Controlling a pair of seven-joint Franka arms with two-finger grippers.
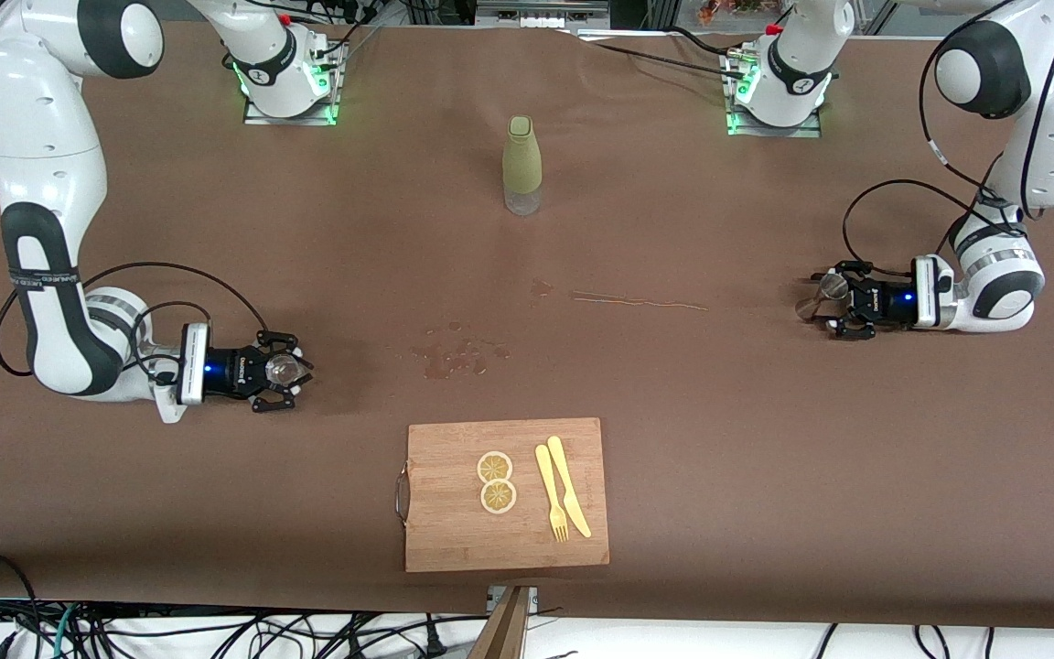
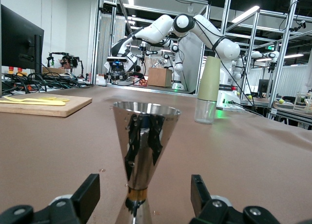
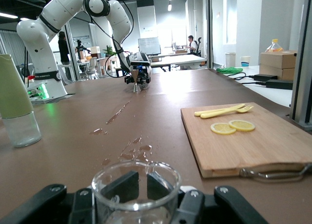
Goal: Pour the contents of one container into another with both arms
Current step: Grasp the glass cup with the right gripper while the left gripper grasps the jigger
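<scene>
A steel jigger [image 1: 827,291] stands upright on the brown table toward the left arm's end. My left gripper [image 1: 824,307] lies low around it and is open. In the left wrist view the jigger [image 2: 146,136] rises between the fingers [image 2: 90,192], with a gap on each side of its waist. Toward the right arm's end, my right gripper [image 1: 282,371] is shut on a clear glass cup [image 1: 285,366] above the table. In the right wrist view the cup [image 3: 105,199] fills the foreground in the right gripper [image 3: 139,185], and the dark pads show through it.
A green-sleeved bottle [image 1: 522,165] stands mid-table near the arms' bases. Wet drops [image 1: 458,352] and a streak mark the middle. A wooden cutting board [image 1: 454,531] with two lemon slices [image 1: 495,480], a yellow fork and a yellow knife [image 1: 568,494] lies nearest the front camera.
</scene>
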